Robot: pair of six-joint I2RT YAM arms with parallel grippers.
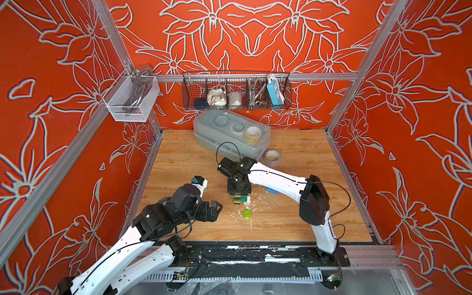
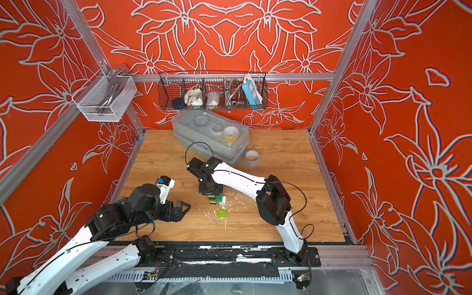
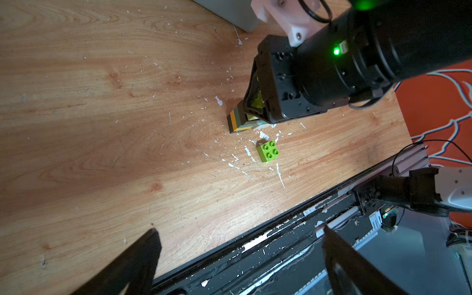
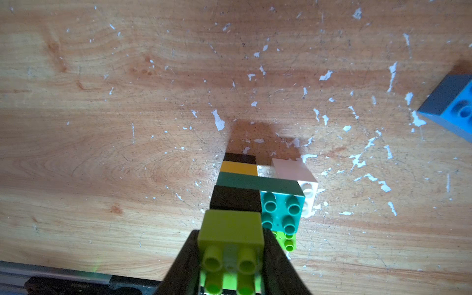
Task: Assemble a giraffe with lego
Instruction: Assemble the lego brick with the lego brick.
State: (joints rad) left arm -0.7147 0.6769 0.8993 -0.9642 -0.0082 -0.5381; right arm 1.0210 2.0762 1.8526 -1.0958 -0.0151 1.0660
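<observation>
Wood table (image 1: pixel 293 229), scuffed with white flecks. Clear storage box (image 1: pixel 229 132) at the back, tape roll (image 1: pixel 272 157) just beside it. Right gripper (image 4: pixel 231 258) comes straight down mid-table, clamped on the top lime brick (image 4: pixel 231 229) of the giraffe (image 1: pixel 241 199). The giraffe stands upright: black-yellow leg, white leg, dark green body, black then lime neck. Left gripper (image 3: pixel 240 258) hangs near the table's left side, jaws wide, holding nothing. Blue brick (image 1: pixel 272 191) lies under the right arm. Loose lime brick (image 1: pixel 247 213) sits just in front of the giraffe, apart from it.

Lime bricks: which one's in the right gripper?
The stacked lime brick atop the black brick, in the right gripper; the loose lime brick lies free.
</observation>
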